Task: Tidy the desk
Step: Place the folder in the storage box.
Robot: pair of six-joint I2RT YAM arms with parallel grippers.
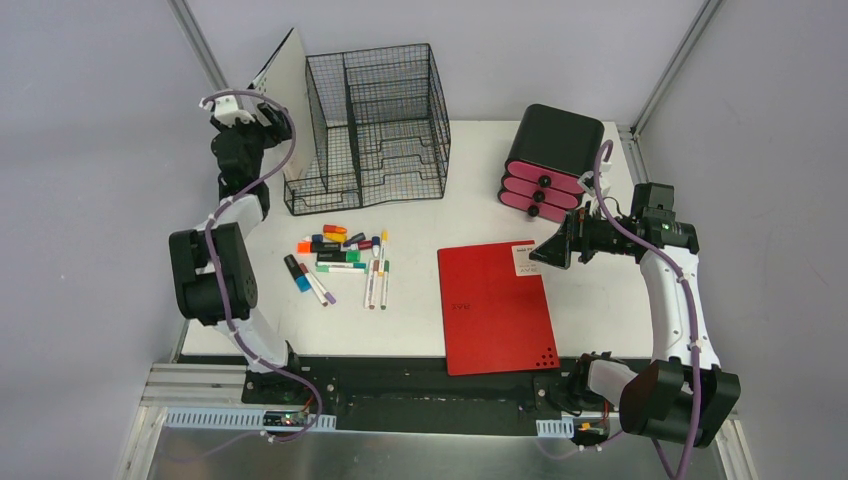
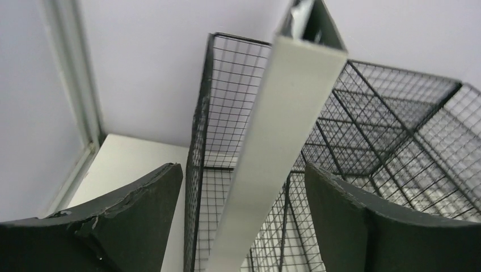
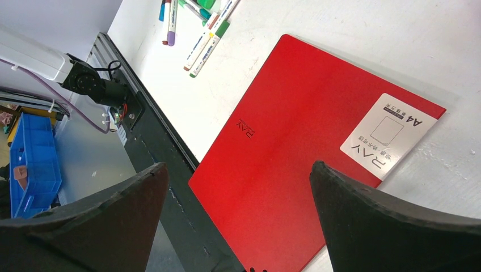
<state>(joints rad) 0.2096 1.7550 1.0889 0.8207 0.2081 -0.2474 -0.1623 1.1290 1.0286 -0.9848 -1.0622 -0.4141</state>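
Looking at the worktop point(image 1: 410, 310) stretching out past both arm bases. Got left gripper point(image 2: 244, 181) released either side of a white board point(image 2: 272, 130) by the mesh organizer point(image 1: 370, 120), right gripper point(image 3: 238, 170) spread wide above a red folder point(image 3: 295, 130).

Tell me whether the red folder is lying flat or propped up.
Lying flat. The red folder rests cover-up on the desk, its whole face and white A4 label visible from above, no edge lifted.

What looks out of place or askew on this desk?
Markers lie scattered before the wire organizer. The red folder lies skewed, its near end over the black strip fronting the desk. A white board leans tilted at the organizer's left side.
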